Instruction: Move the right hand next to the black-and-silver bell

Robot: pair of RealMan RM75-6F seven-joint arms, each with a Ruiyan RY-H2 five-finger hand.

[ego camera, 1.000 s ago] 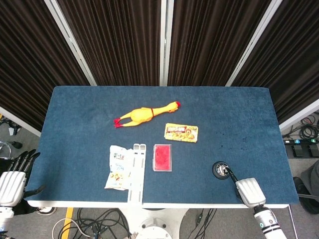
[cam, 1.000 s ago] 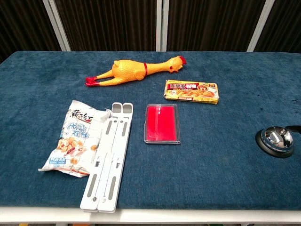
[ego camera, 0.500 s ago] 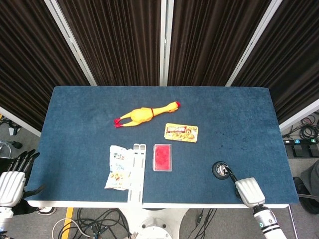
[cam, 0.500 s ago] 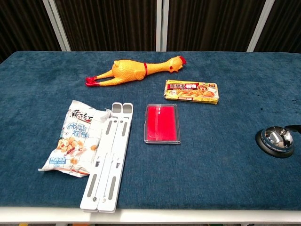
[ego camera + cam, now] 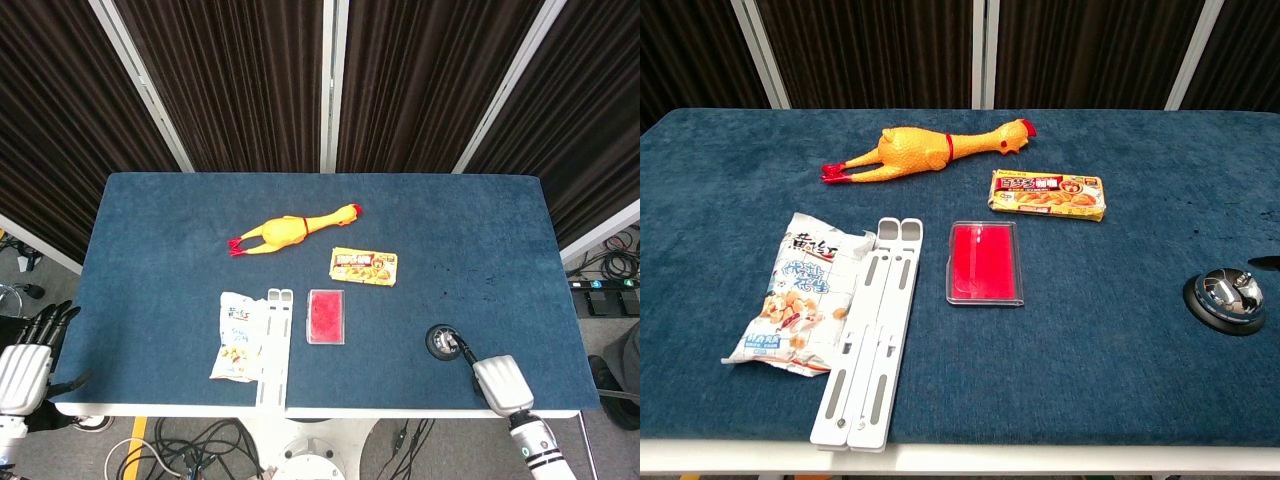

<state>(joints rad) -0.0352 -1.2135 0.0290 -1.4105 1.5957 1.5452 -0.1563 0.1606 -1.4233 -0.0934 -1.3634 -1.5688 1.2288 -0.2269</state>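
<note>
Right hand (image 5: 501, 383) parked at table's near-right edge, a fingertip reaching over the black-and-silver bell (image 5: 441, 340), finger spread not readable from behind; looks like the hand is already at the bell, the finger lifting up from it.

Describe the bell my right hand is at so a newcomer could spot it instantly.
On the dark blue cloth-covered table, look to the near right corner, just ahead of the robot's right hand. The round bell with a black base and shiny silver dome sits there alone, the only metallic, circular thing; everything else is packaging, the rubber chicken or a white folded stand.
</note>
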